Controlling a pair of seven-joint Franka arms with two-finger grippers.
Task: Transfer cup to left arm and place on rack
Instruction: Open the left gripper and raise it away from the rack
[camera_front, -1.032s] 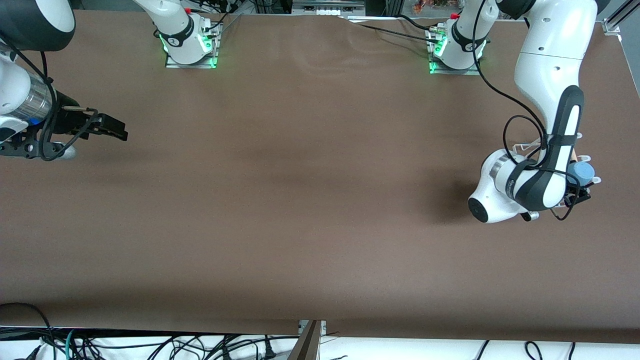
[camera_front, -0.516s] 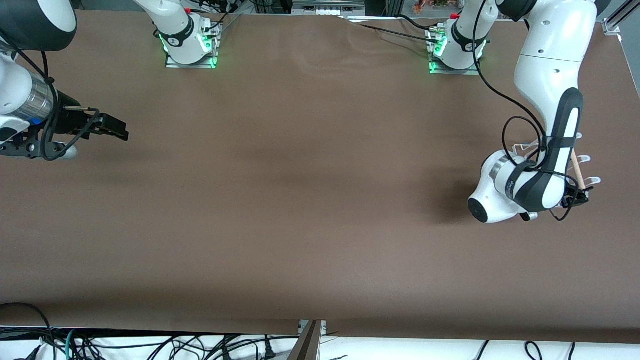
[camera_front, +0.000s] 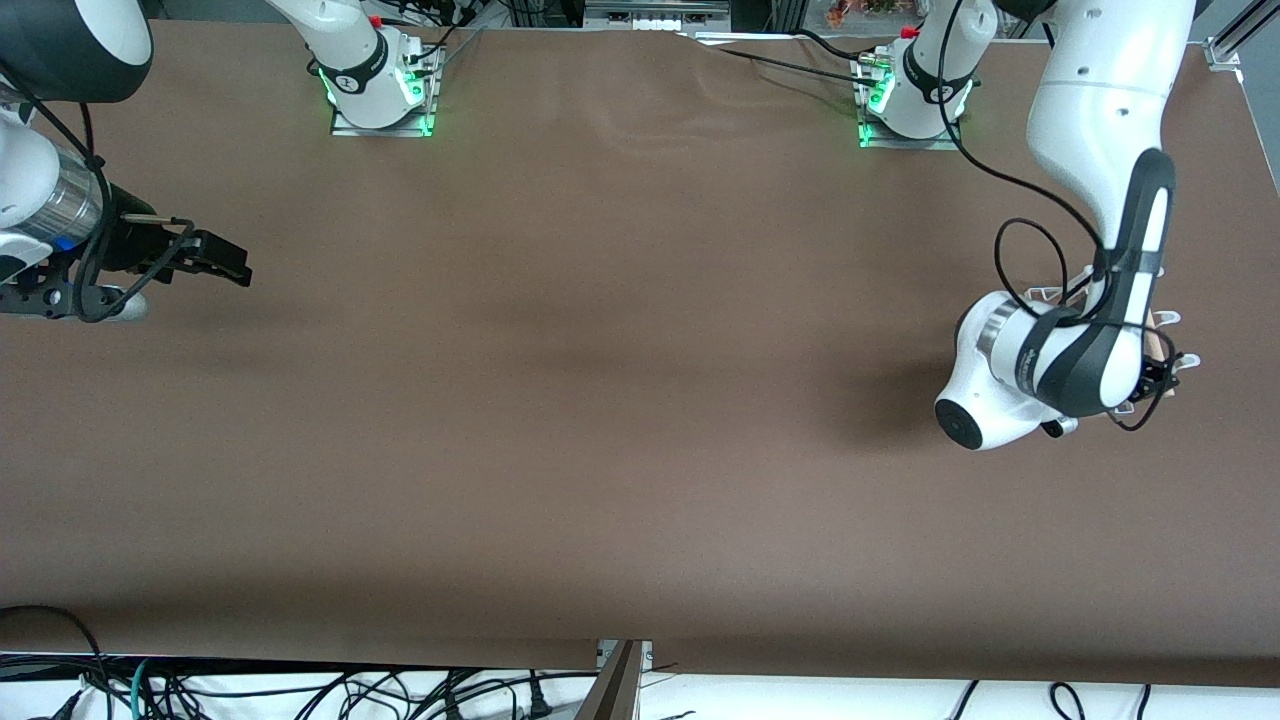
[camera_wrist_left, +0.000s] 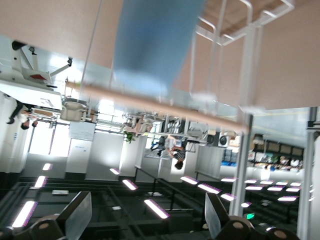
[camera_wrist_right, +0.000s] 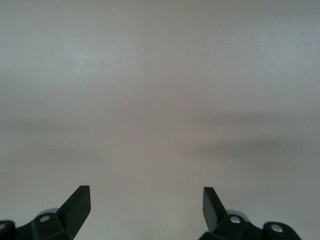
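The light-blue cup (camera_wrist_left: 155, 45) shows only in the left wrist view, against the rack's white wires (camera_wrist_left: 250, 60) and its wooden dowel (camera_wrist_left: 165, 107). My left gripper (camera_wrist_left: 147, 205) is open and empty, drawn back from the cup with a clear gap. In the front view the left gripper (camera_front: 1165, 378) is at the rack (camera_front: 1168, 319), and the left arm (camera_front: 1090, 350) hides the cup and most of the rack. My right gripper (camera_front: 238, 268) is open and empty, waiting high over the table at the right arm's end; the right wrist view (camera_wrist_right: 146, 192) shows only bare table.
The brown table (camera_front: 600, 400) is bare between the two arms. The arm bases (camera_front: 380, 90) (camera_front: 910, 100) stand along the table's edge farthest from the front camera. Cables (camera_front: 300, 690) hang below the nearest edge.
The cup showed beside the left wrist a second ago; the left arm now covers it in the front view. The left forearm has shifted over the rack. The right arm has barely moved.
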